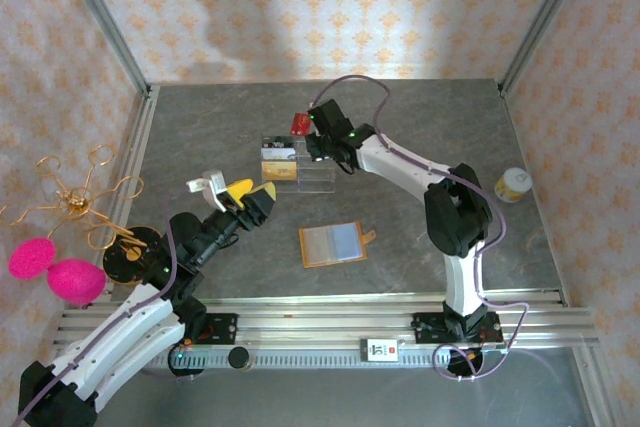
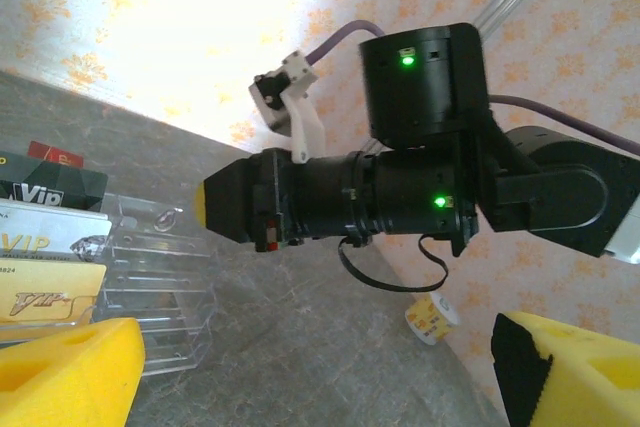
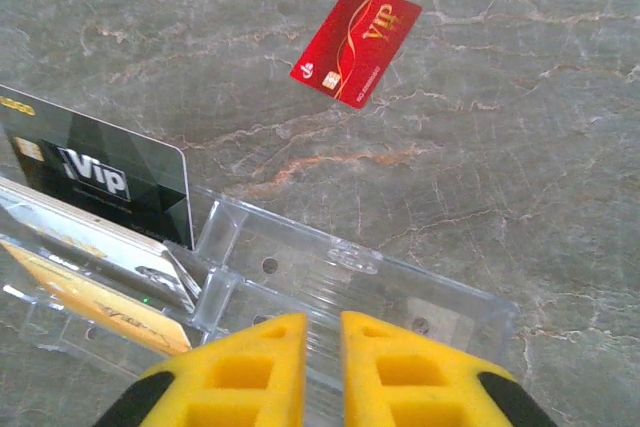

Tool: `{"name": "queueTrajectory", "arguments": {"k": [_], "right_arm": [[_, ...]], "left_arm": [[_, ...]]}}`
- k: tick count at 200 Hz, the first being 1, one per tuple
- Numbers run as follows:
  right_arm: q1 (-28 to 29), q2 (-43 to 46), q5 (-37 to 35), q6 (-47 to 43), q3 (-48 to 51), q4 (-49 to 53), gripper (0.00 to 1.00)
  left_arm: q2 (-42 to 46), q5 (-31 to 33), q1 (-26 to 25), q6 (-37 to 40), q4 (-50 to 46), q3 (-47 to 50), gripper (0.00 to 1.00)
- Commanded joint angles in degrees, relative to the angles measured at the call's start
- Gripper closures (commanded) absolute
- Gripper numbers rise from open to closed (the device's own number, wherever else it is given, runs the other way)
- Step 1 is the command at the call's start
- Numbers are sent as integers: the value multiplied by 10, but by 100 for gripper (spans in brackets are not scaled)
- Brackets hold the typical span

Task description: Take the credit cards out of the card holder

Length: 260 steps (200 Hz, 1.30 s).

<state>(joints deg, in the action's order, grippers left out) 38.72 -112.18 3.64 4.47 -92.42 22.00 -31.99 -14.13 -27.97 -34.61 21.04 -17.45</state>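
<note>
The orange-tan card holder [image 1: 333, 244] lies open on the table's middle, grey-blue sleeves up, between the two arms. A red credit card [image 3: 357, 43] lies flat on the table behind a clear acrylic stand [image 3: 400, 292], apart from everything. My right gripper [image 3: 324, 322] hovers over the stand's empty right half, its yellow fingers a narrow gap apart with nothing between them. In the stand's left half stand a black card [image 3: 100, 177], a white card [image 2: 40, 237] and a gold card [image 2: 50, 297]. My left gripper [image 2: 320, 377] is wide open and empty, just left of the stand [image 1: 295, 169].
A small yellow-and-white bottle [image 1: 513, 184] stands at the right edge. A gold wire rack [image 1: 75, 197], pink fuzzy shapes [image 1: 60, 272] and a black disc [image 1: 130, 252] sit at the left. An aluminium rail [image 1: 330, 322] runs along the near edge.
</note>
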Motion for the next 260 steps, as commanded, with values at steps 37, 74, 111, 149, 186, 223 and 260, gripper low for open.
{"name": "queueTrajectory", "arguments": {"k": [37, 74, 111, 149, 186, 223, 260], "right_arm": [[1, 97, -2, 26, 71, -63, 60], [4, 156, 11, 46, 145, -94, 54], [13, 213, 6, 83, 231, -115, 46], [59, 251, 7, 88, 321, -105, 46], [133, 257, 9, 84, 374, -98, 46], [160, 261, -39, 103, 380, -104, 46], [136, 273, -139, 162, 366, -94, 44]], "left_arm": [[-1, 5, 5, -1, 25, 15, 6], [1, 6, 5, -5, 31, 24, 1], [2, 1, 5, -13, 40, 38, 1], [-22, -26, 5, -24, 51, 63, 7], [-54, -35, 4, -35, 35, 80, 15], [-56, 31, 5, -47, -10, 74, 10], [-71, 101, 12, -68, -32, 45, 13]]}}
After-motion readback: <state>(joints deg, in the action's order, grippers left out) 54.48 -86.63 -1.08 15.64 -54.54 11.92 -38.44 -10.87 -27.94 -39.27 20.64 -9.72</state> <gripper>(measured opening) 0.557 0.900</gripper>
